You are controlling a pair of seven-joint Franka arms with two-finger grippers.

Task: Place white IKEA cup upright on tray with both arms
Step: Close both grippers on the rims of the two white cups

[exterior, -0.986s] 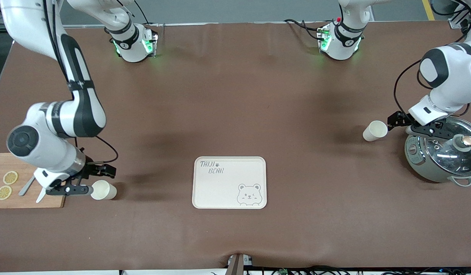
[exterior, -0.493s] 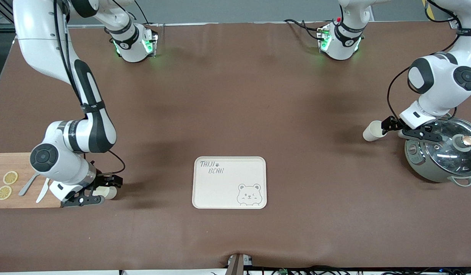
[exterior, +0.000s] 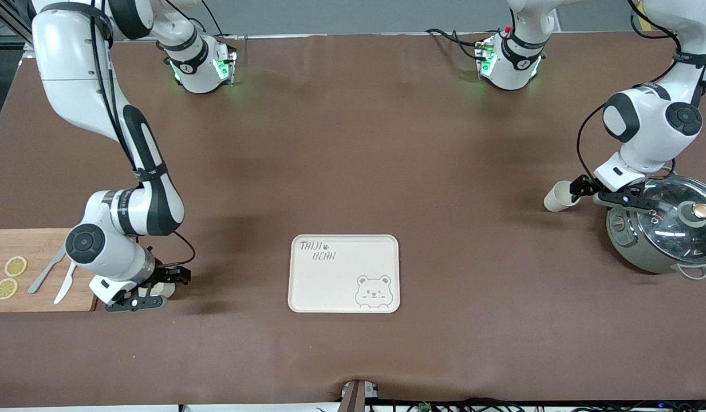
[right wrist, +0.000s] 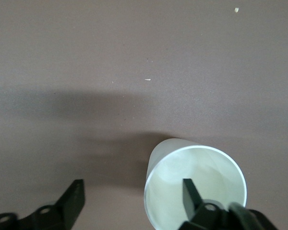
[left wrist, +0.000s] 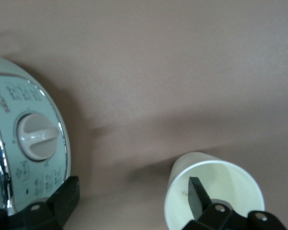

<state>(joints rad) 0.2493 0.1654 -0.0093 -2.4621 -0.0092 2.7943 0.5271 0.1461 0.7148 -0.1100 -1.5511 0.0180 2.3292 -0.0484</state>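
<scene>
Jaws wide on both grippers — left gripper point(exterior: 582, 192), right gripper point(exterior: 161, 289) — one finger inside each upright cup point(exterior: 560, 196); close gently, then lift.

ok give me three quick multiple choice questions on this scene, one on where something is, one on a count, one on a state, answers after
1. Where is the tray?
A. on the wooden cutting board
B. on the table between the two cups
C. under the cooker

2. How many lemon slices lie on the cutting board?
A. two
B. four
C. none

3. How do the two white cups stand?
A. both upright on the tray
B. stacked together
C. both upright on the table

Answers:
1 B, the tray sits mid-table with one cup toward the right arm's end and the other cup toward the left arm's end.
2 A, two slices show beside the cutlery.
3 C, each wrist view looks into an open mouth, with one finger of the left claw and of the right claw inside a rim.
</scene>
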